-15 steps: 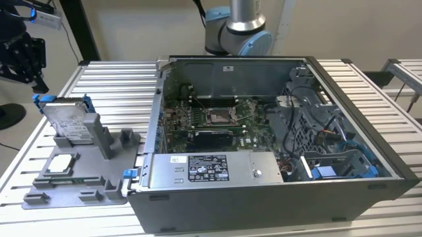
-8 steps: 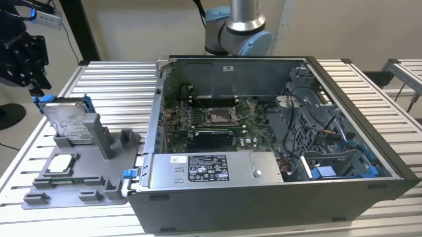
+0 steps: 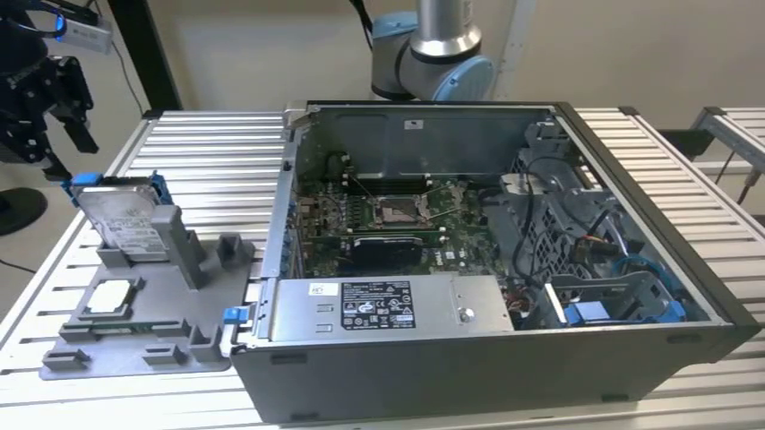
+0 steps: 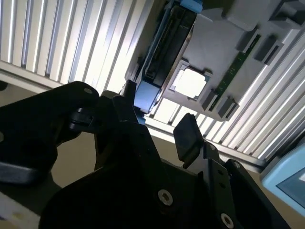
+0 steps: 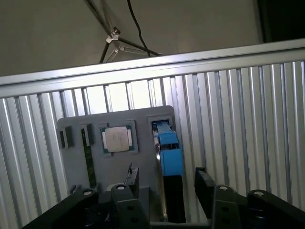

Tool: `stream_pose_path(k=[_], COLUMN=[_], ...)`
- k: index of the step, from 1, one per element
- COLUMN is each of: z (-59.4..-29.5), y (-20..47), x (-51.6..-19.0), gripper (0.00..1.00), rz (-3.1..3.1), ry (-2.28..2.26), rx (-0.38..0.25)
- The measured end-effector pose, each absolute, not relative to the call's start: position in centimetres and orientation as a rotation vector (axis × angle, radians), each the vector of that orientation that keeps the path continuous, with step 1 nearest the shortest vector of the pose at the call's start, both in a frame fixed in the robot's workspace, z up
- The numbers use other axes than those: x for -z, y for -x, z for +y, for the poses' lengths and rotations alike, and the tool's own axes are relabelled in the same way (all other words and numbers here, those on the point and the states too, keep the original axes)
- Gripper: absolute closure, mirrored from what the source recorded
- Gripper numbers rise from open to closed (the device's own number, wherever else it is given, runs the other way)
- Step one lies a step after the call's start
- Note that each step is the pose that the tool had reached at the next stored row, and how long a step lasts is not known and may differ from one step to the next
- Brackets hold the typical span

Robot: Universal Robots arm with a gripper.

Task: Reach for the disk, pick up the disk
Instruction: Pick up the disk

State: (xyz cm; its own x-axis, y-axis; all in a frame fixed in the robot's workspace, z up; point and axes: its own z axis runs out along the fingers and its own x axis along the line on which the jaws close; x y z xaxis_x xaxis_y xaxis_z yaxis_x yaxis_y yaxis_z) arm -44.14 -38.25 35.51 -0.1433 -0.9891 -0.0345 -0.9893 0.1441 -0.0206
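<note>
The disk (image 3: 125, 218) stands on edge in a slot of the grey holder (image 3: 134, 333), at the exterior view's left. It is silver-grey with a white label and a blue frame. My black gripper (image 3: 70, 154) hangs just above and to the left of its top edge, not touching it. In both wrist views I look down on the disk's thin edge (image 5: 169, 160) (image 4: 164, 52). The gripper (image 5: 167, 180) (image 4: 157, 114) is open, with one finger (image 5: 133, 179) on either side of the disk's line and nothing held.
A small white-topped chip (image 5: 117, 139) lies in the holder beside the disk. An open computer case (image 3: 478, 385) with a long grey box (image 3: 382, 307) fills the exterior view's right. The slatted metal table (image 3: 215, 161) carries everything. The arm's base (image 3: 431, 54) stands behind the case.
</note>
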Motion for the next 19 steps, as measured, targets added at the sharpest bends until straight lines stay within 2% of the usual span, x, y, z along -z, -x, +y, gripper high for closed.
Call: stream_pose_path(k=[19], z=[-38.2], y=[43.8], x=[-33.4], gripper=[0.0], rz=[2.326], ry=[2.087], rx=[-0.022])
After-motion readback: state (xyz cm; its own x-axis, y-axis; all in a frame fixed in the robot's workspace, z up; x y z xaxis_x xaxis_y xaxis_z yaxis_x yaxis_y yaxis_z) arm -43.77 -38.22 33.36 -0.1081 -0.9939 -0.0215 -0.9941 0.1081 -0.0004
